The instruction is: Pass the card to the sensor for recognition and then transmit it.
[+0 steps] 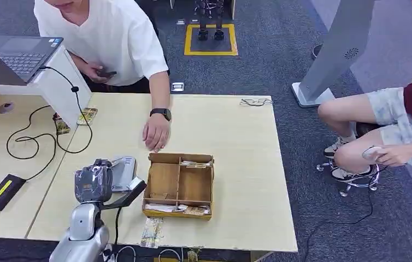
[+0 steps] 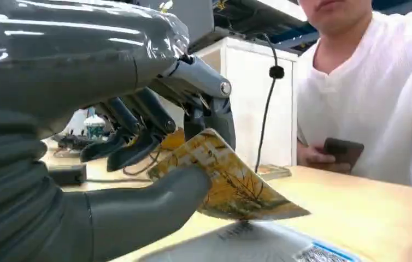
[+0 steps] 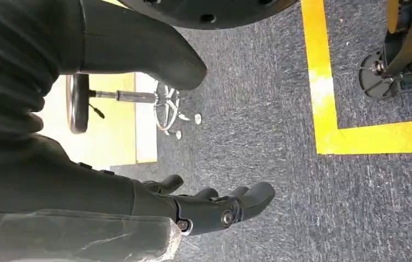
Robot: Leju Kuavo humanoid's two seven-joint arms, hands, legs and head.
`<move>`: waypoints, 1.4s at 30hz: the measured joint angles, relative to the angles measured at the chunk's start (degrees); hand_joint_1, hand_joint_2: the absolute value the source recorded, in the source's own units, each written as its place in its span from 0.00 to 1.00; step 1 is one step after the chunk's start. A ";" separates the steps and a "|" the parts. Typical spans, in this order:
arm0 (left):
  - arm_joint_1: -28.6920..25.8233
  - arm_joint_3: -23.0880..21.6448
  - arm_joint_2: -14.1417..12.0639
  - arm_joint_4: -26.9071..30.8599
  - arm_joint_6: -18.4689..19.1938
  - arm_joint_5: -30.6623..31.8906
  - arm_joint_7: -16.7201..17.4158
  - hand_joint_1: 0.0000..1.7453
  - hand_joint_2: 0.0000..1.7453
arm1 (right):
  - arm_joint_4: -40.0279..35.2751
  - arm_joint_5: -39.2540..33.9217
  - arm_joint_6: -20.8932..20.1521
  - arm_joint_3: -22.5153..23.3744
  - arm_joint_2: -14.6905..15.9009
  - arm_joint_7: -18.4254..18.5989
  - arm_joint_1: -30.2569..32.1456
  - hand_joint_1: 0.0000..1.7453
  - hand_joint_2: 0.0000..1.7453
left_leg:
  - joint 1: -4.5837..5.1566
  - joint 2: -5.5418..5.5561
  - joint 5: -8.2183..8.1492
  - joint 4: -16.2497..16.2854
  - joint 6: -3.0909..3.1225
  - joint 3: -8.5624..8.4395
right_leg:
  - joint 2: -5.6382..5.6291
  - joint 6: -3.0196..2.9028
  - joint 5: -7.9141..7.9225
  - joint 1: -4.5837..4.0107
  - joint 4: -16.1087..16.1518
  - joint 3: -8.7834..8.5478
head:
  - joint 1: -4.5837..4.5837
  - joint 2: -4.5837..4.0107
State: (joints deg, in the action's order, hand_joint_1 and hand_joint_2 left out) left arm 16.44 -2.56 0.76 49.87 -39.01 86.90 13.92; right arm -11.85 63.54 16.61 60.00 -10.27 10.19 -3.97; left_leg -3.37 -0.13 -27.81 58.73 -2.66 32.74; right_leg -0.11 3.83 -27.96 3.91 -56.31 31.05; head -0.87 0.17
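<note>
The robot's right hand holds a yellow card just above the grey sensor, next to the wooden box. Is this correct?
Not quite: the left hand holds the yellow card, as the left wrist view shows. The rest stands: it is above the grey sensor, beside the wooden box.

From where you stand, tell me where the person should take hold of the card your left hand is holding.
By the free corner of the card, coming in from the person's side of the table. The left hand pinches the opposite end between thumb and fingers, and the card slopes down over the sensor, leaving that corner clear to pinch.
</note>
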 joint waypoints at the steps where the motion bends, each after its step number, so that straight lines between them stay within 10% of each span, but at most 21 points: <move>1: 0.43 -0.33 -0.15 -1.03 0.07 0.00 0.26 1.00 1.00 | 0.00 0.00 -0.02 -0.02 0.00 0.00 0.00 0.00 1.00 | 0.00 0.01 0.00 0.00 0.00 0.00 | 0.01 0.00 0.00 0.00 0.00 -0.01 | 0.02 0.00; 25: 4.18 -3.30 -0.85 -7.23 0.43 -1.58 1.00 1.00 1.00 | 0.00 0.81 -0.24 0.00 0.02 0.04 0.00 0.00 1.00 | 0.00 0.11 0.05 0.00 0.07 -0.29 | 0.14 0.03 0.03 0.00 0.00 -0.43 | 0.00 0.00; 27: 2.48 -3.23 -0.76 -4.77 -0.79 -4.22 -2.40 1.00 1.00 | 0.00 0.83 -0.06 0.00 0.02 0.04 0.01 0.00 1.00 | 0.00 0.07 0.05 0.00 0.07 -0.29 | 0.05 0.03 0.04 0.00 0.00 -0.36 | 0.00 0.00; 33: -1.94 4.97 4.57 11.33 -1.09 -10.23 -26.46 1.00 1.00 | 0.02 0.98 0.83 0.00 0.02 -0.42 0.08 0.00 1.00 | 0.02 0.11 0.06 0.03 0.09 0.01 | 0.12 0.04 0.04 0.01 0.03 -0.10 | 0.11 0.00; 42: 1.17 9.33 8.42 18.23 -1.05 -8.02 -26.11 1.00 1.00 | 0.02 1.95 0.66 -0.13 0.02 -0.77 0.04 0.00 1.00 | -0.01 0.09 0.08 0.03 0.06 0.01 | 0.08 0.03 0.05 -0.01 0.01 -0.03 | 0.07 0.00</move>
State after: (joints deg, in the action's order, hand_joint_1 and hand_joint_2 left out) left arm 17.62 6.78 9.18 68.11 -40.06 78.89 -12.19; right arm -11.82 65.48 17.27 59.87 -10.25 9.42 -3.92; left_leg -3.39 -0.04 -27.73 58.76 -2.60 32.74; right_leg -0.03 3.87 -27.91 3.90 -56.31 31.02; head -0.81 0.17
